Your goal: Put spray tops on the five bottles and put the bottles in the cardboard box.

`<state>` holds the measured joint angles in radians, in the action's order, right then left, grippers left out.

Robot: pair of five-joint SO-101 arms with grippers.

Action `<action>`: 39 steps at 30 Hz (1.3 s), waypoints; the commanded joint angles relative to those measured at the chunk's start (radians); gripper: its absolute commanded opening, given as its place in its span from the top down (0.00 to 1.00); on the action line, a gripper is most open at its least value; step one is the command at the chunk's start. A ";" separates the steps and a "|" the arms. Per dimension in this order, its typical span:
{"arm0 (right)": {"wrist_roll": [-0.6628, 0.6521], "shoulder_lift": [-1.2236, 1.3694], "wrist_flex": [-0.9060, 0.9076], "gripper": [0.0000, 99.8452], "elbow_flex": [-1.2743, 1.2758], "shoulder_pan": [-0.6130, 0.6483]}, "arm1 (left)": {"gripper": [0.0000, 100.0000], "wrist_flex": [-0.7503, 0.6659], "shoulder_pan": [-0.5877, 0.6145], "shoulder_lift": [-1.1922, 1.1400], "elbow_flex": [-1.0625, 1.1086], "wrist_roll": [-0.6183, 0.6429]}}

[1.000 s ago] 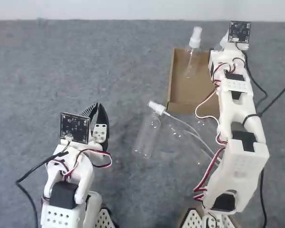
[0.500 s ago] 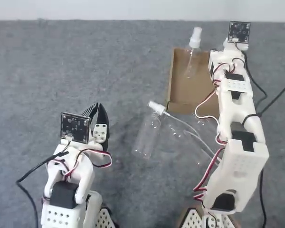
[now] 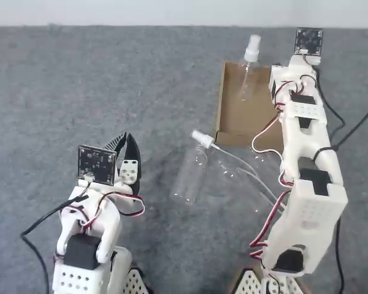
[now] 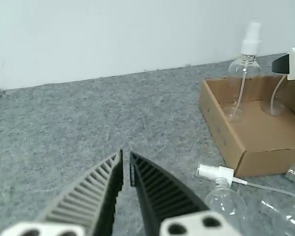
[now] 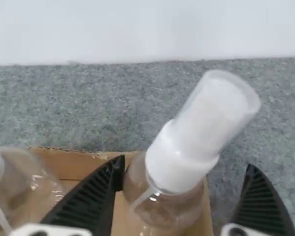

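A clear bottle with a white spray top (image 5: 201,132) stands in the cardboard box (image 3: 245,119). My right gripper (image 5: 179,196) is open, with one finger on each side of that bottle's neck. A second capped bottle (image 3: 248,73) leans in the box's far corner and appears beside the first one (image 5: 14,182). An uncapped bottle (image 3: 190,174) with a loose spray top by its neck lies on the carpet in front of the box, also seen from the left wrist (image 4: 221,191). My left gripper (image 4: 126,164) is shut and holds nothing, raised at the near left (image 3: 130,147).
More clear bottles (image 3: 233,168) with thin dip tubes lie between the lying bottle and the right arm (image 3: 303,141). Grey carpet (image 3: 80,79) covers the table, bare on the left half. A white wall stands behind the far edge.
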<state>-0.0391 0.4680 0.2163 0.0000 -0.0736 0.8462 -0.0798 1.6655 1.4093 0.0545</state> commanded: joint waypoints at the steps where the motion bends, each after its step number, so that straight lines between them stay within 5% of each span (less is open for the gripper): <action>1: -0.041 -0.108 0.024 0.70 -0.083 -0.010 | 0.99 -0.031 0.005 0.012 -0.007 -0.002; 17: -0.040 -0.489 0.527 0.70 -0.195 0.035 | 0.99 -0.031 0.012 0.012 -0.007 -0.002; 28: -0.041 -0.819 1.218 0.70 -0.193 0.148 | 0.99 -0.031 0.014 0.012 -0.007 -0.002; 33: -0.224 -0.898 1.480 0.70 -0.172 0.196 | 0.99 -0.029 0.014 0.012 -0.007 -0.002; 39: -0.305 -1.018 1.520 0.70 0.107 0.196 | 0.99 -0.029 0.014 0.012 -0.005 -0.002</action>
<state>-0.2770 -0.4680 1.7308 -0.0092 0.1105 0.8462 -0.0690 1.6655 1.4093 0.0545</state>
